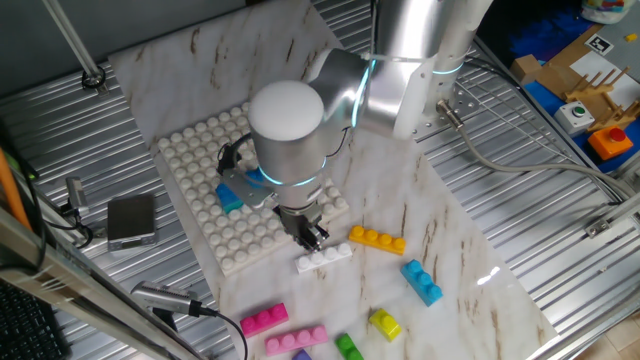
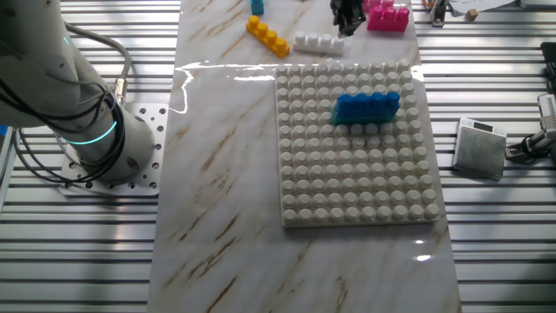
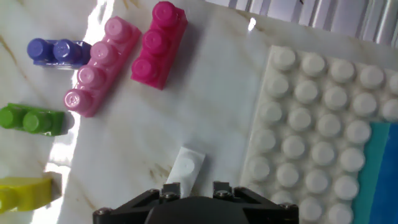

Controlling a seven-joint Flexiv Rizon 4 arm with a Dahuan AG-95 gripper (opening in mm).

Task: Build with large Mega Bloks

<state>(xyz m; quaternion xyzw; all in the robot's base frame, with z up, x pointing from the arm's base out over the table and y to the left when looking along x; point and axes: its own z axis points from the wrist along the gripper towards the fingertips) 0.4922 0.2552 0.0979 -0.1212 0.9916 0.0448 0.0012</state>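
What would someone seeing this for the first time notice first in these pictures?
Probably the big white studded baseplate in the middle of the marble table, with a blue brick stacked on a teal one pressed onto it. Next, the gripper hanging low over a white brick just off the plate's edge. Around that lie loose bricks: an orange one, a light blue one and two pink ones.

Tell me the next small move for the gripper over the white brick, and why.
Probably lower straight down and close. The gripper sits above one end of the white brick, which lies loose on the marble beside the white baseplate; only the blue and teal bricks are mounted. Whether the fingers straddle it is unclear.
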